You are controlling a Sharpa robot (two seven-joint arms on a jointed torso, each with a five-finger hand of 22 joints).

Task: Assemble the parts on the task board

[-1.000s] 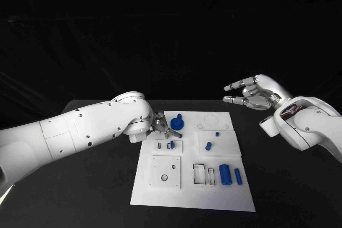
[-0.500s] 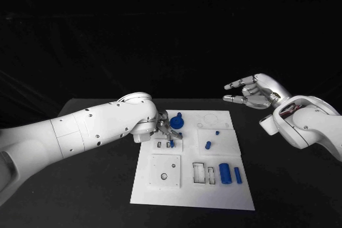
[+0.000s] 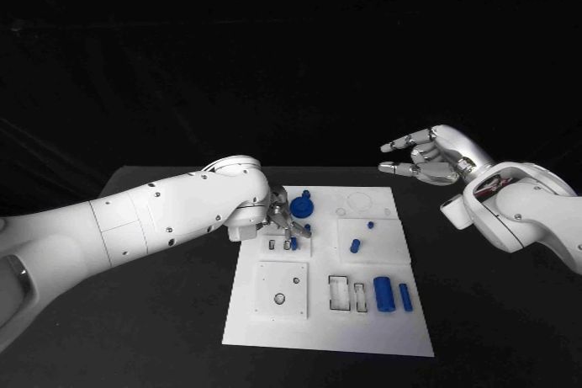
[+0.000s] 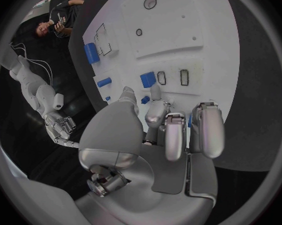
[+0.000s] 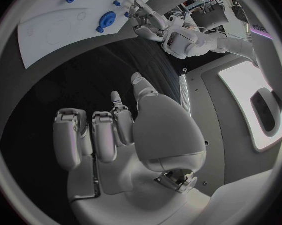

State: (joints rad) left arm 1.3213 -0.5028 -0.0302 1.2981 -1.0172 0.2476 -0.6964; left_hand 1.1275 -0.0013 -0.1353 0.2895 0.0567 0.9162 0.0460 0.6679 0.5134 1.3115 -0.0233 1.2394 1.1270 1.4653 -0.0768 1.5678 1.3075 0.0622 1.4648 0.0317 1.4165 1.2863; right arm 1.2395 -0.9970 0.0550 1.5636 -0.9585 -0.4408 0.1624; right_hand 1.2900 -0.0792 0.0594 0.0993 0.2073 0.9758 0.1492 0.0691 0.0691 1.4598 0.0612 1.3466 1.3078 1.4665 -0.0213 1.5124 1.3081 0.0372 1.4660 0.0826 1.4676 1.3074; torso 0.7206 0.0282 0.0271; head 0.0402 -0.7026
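The white task board (image 3: 325,325) lies mid-table. My left hand (image 3: 277,223) hovers low over its far left part, fingertips (image 4: 156,93) close to a small blue block (image 3: 293,244) (image 4: 148,79) standing beside two empty slots (image 4: 173,77). A speck of blue (image 4: 145,100) shows between thumb and finger; whether it is held is unclear. A blue disc part (image 3: 302,208) (image 5: 108,20) sits just beyond the hand. Two blue cylinders (image 3: 392,296) lie at the near right, with two small pegs (image 3: 354,247) in the middle. My right hand (image 3: 427,161) (image 5: 116,135) hangs raised off the board's right, fingers apart, holding nothing.
A square plate with two holes (image 3: 282,293) and two rectangular outlines (image 3: 348,295) occupy the board's near half. A ring outline (image 3: 359,207) marks the far right corner. Black table (image 3: 158,321) surrounds the board. The left arm (image 3: 145,224) covers the table's left side.
My left arm has shifted slightly right and its hand has settled closer over the slot block. The right hand has stayed where it was.
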